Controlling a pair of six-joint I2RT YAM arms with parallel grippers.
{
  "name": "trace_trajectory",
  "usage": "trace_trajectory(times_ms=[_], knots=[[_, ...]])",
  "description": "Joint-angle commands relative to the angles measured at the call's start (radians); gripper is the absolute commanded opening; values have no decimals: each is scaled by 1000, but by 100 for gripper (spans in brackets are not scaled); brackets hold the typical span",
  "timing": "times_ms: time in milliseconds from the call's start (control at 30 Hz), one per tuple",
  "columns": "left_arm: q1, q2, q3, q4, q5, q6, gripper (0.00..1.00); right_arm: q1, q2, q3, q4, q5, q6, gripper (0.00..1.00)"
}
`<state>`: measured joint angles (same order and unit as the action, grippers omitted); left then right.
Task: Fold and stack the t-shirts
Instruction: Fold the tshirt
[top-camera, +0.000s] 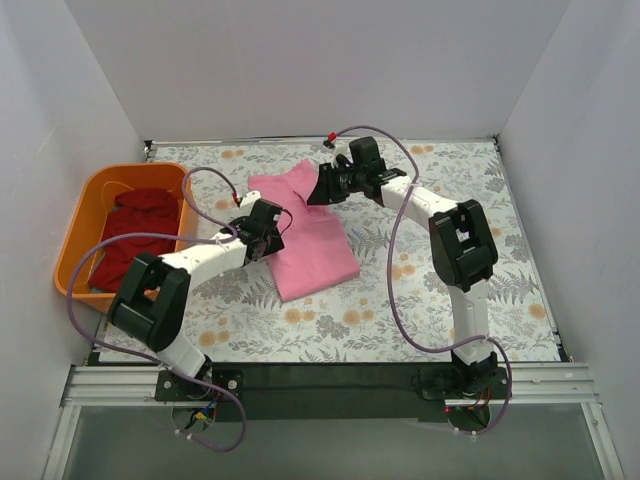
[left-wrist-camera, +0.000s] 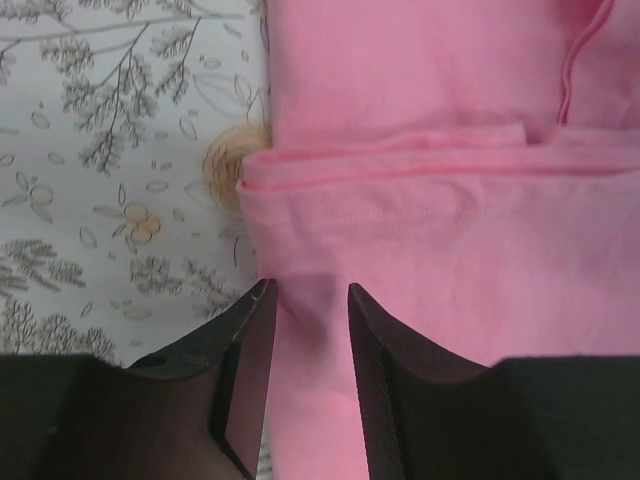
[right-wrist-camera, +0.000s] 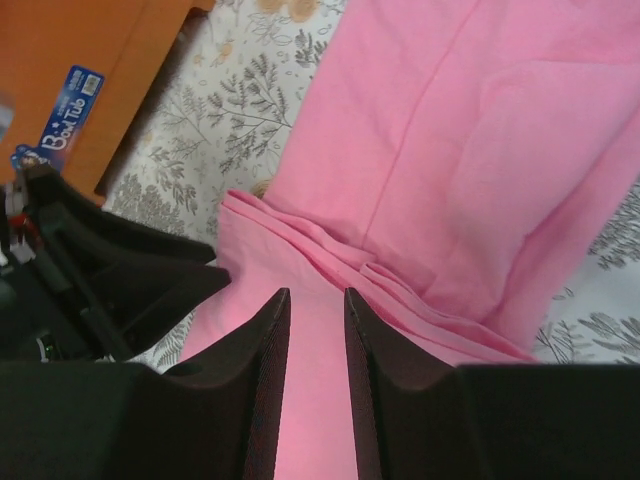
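Evidently, the pink t-shirt (top-camera: 312, 245) is seen between the slightly parted fingers of left gripper (left-wrist-camera: 305, 292) and right gripper (right-wrist-camera: 313, 296); grip cannot be told.

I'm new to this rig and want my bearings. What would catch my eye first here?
A bright pink t-shirt lies partly folded in the middle of the floral table. The left gripper is at its left edge and the right gripper at its far end, each with pink cloth between its fingers. At the table's left an orange basket holds dark red t-shirts.
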<state>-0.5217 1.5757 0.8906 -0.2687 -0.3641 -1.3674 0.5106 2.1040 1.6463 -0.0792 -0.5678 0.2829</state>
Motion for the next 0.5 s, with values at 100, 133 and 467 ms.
trace_trajectory(times_ms=[100,133,467], knots=[[75,110,94,80,62,31,33,-10,122,-2,128,-179,44,30],[80,128,106,85,68,31,33,-23,132,-12,145,-188,64,30],[101,280,116,94,132,28,33,-138,238,-172,317,-162,170,29]])
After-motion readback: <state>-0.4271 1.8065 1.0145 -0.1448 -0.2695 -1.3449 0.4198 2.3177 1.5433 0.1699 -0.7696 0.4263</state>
